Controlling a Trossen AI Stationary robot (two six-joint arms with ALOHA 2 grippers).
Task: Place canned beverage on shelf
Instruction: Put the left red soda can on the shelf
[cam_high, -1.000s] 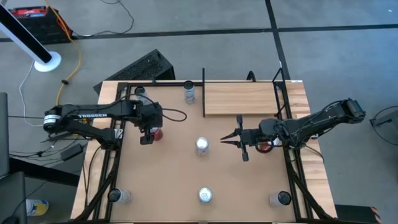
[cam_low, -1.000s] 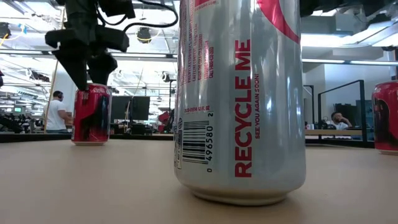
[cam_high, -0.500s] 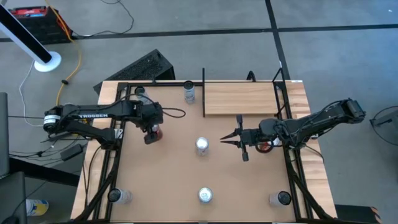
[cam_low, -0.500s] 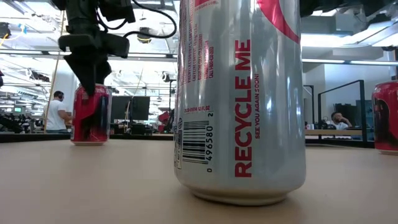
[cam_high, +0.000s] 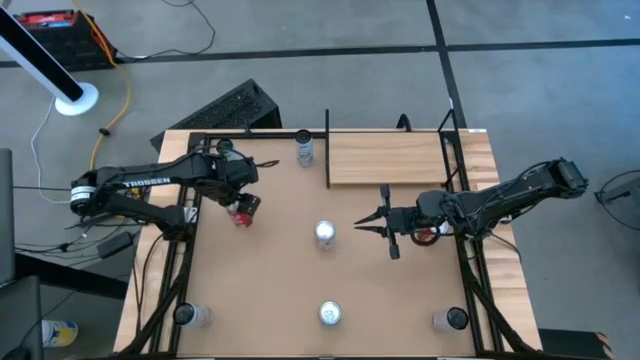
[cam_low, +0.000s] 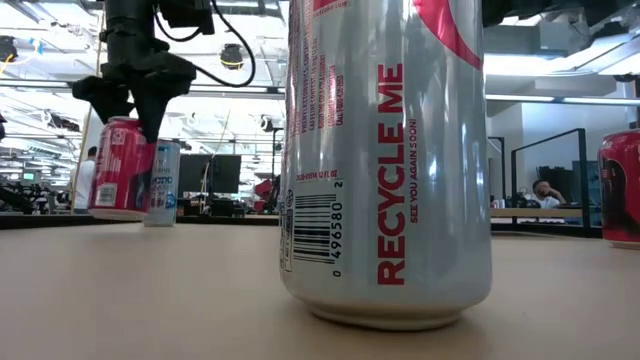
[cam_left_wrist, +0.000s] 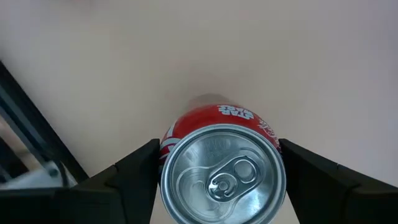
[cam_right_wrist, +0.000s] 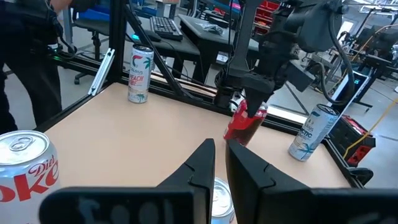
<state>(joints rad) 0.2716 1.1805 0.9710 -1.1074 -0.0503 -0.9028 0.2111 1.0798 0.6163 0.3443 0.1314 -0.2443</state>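
Observation:
My left gripper (cam_high: 241, 198) is shut on a red can (cam_high: 244, 208) at the table's left, a little above the tabletop. The can also shows in the low view (cam_low: 120, 170), in the left wrist view (cam_left_wrist: 222, 174) and in the right wrist view (cam_right_wrist: 244, 123). The shelf (cam_high: 385, 158), a pale wood board with a thin black upright bar (cam_high: 327, 150) on its left edge, lies at the far right of the table. My right gripper (cam_high: 368, 226) waits shut and empty right of the table's middle, pointing at a silver can (cam_high: 325, 234). My left gripper pinches the red can's upper wall (cam_left_wrist: 166, 144), just below the rim, between its two fingers (cam_left_wrist: 134, 171), one on either side. The fingers come from above and point down. The can hangs below them, lifted clear of the table and tilted (cam_low: 118, 205).
A white can (cam_high: 304, 148) stands by the shelf's bar, a blue-and-white can (cam_low: 163, 183) behind the red one. Another silver can (cam_high: 331, 314) stands at the near middle, cans at the near corners (cam_high: 190, 315) (cam_high: 447, 319), and a red can (cam_high: 430, 236) under my right arm.
My left gripper has taken hold of the red can and lifted it clear of the table. The can has shifted a little toward the table's left edge and now hangs tilted.

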